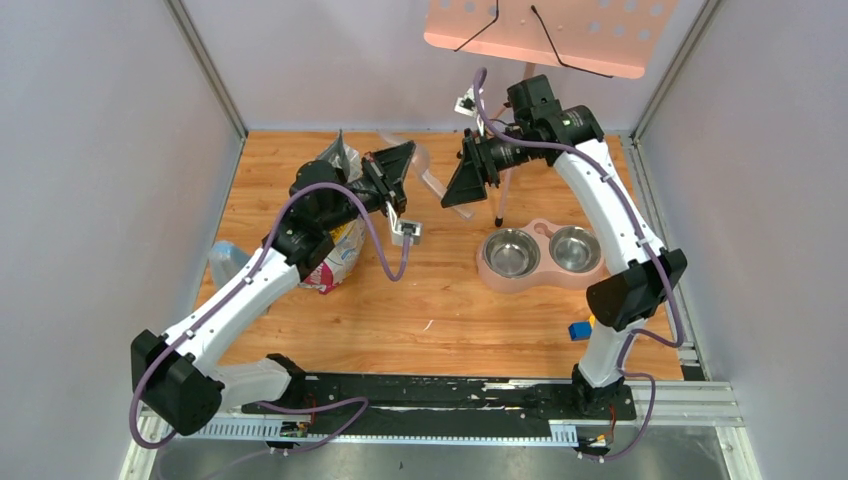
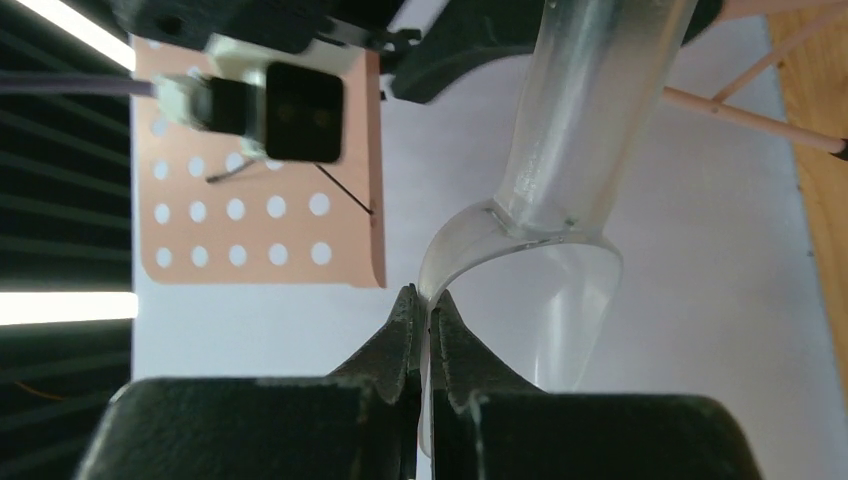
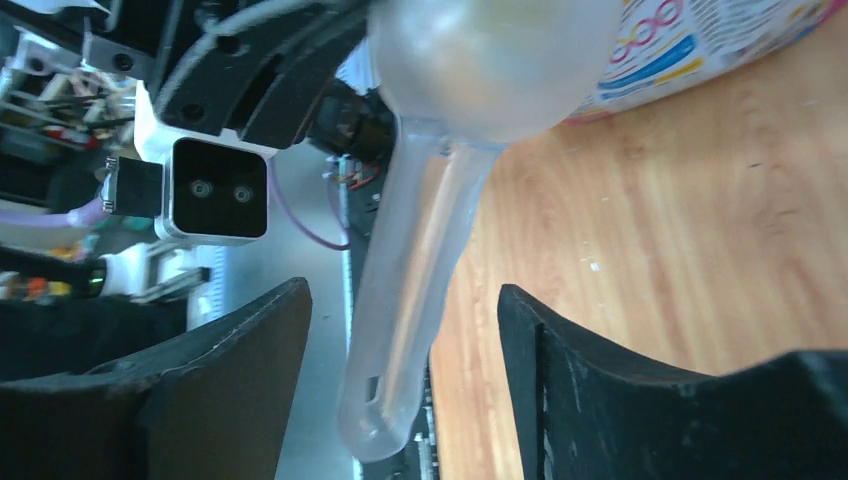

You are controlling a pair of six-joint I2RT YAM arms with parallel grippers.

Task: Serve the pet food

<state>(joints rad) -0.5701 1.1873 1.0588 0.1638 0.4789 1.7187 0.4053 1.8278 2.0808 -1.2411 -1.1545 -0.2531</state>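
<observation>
My left gripper point(image 1: 403, 162) is shut on the rim of the clear plastic scoop point(image 2: 560, 200), pinching its thin wall and holding it in the air above the table. The scoop point(image 1: 432, 183) hangs between the two grippers. My right gripper point(image 3: 405, 330) is open, and the scoop's handle point(image 3: 410, 300) lies between its fingers without touching either one. The printed bag point(image 1: 335, 250) stands under the left arm and shows in the right wrist view point(image 3: 700, 40). No kibble shows in any view, and the scoop looks empty.
A pink double feeder point(image 1: 540, 280) with two steel bowls sits front right of the grippers. An orange perforated stand point(image 1: 540, 35) rises at the back, with its leg point(image 1: 500, 200) behind the right gripper. A blue block point(image 1: 578, 330) lies by the right arm's base.
</observation>
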